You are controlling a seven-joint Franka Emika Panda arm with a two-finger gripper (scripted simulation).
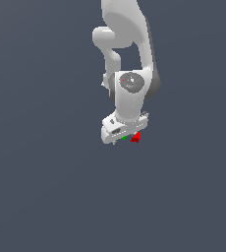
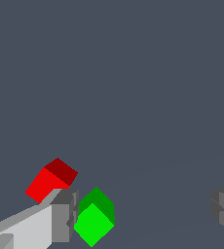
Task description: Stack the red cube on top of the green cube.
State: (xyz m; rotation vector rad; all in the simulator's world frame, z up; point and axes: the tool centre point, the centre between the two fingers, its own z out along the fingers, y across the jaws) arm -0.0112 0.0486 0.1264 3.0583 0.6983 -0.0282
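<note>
In the wrist view my gripper [image 2: 143, 214] is open wide, its two grey fingers [image 2: 61, 216] far apart. The green cube [image 2: 94, 223] sits on the floor between them, close against one finger. The red cube [image 2: 48, 181] lies just outside that same finger, partly hidden by it, apart from the green cube. In the exterior view the white hand hangs low over both cubes. Only slivers of the green cube [image 1: 123, 139] and the red cube [image 1: 135, 137] show under it, the red one toward the exterior view's right. Nothing is held.
The white arm [image 1: 129, 93] comes down from the top of the exterior view. The ground is a plain dark grey-blue floor [image 1: 46, 197] with no other objects in sight.
</note>
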